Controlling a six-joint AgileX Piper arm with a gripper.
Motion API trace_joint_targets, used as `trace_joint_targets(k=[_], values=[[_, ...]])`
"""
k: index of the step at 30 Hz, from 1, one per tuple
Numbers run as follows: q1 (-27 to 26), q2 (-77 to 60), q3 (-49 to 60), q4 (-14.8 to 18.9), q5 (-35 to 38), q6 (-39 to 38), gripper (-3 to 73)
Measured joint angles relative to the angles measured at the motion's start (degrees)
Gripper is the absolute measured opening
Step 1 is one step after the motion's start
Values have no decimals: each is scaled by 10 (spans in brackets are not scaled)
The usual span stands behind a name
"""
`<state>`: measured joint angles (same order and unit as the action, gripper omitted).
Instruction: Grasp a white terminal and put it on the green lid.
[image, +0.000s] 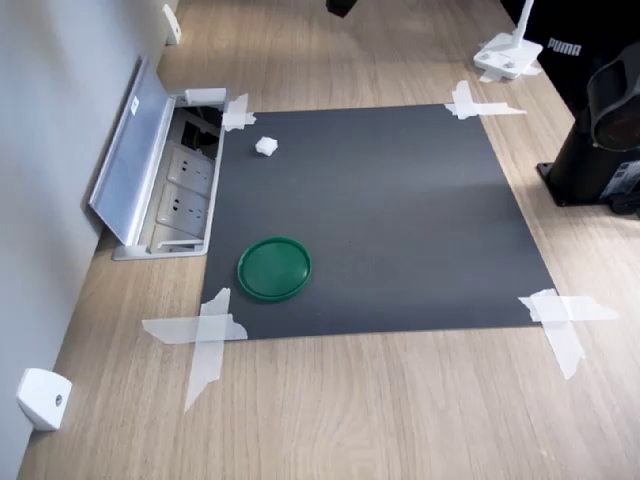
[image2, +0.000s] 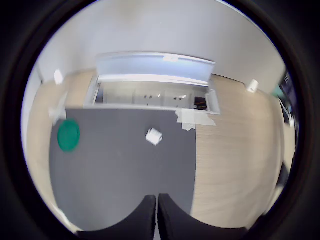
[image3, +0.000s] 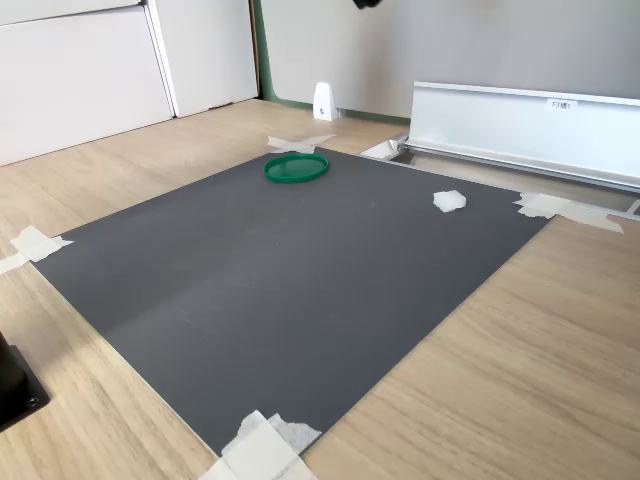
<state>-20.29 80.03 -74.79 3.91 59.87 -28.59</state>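
The white terminal (image: 265, 146) (image3: 449, 200) (image2: 153, 136) is a tiny white block lying on the dark mat near the open socket box. Farther along the mat's same side, the green lid (image: 274, 268) (image3: 296, 167) (image2: 68, 135) lies flat by a taped corner, with nothing on it. My gripper (image2: 156, 220) hangs high above the mat, well clear of both, its two dark fingers pressed together and holding nothing. Only a dark tip of the gripper (image: 340, 6) (image3: 367, 3) shows at the top edge of both exterior views.
The dark mat (image: 380, 220) is taped at its corners to a wooden table. An open metal socket box (image: 170, 190) with a raised cover lies along the wall. A white wedge block (image: 44, 398) sits at the near corner, a white stand (image: 507, 55) and black base (image: 600, 150) opposite.
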Motion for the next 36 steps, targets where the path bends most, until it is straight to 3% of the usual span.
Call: trace_joint_targets(k=[4, 7, 16, 19, 27, 36], values=[[0, 36, -22, -1, 40, -137, 23], [0, 60, -43, -3, 58, -186, 104], [0, 128, -126, -10, 66, -205, 599], [2, 146, -156, -10, 70, -205, 693], [9, 199, -233, 6, 85, -214, 726], [54, 237, -247, -15, 87, -357, 726]])
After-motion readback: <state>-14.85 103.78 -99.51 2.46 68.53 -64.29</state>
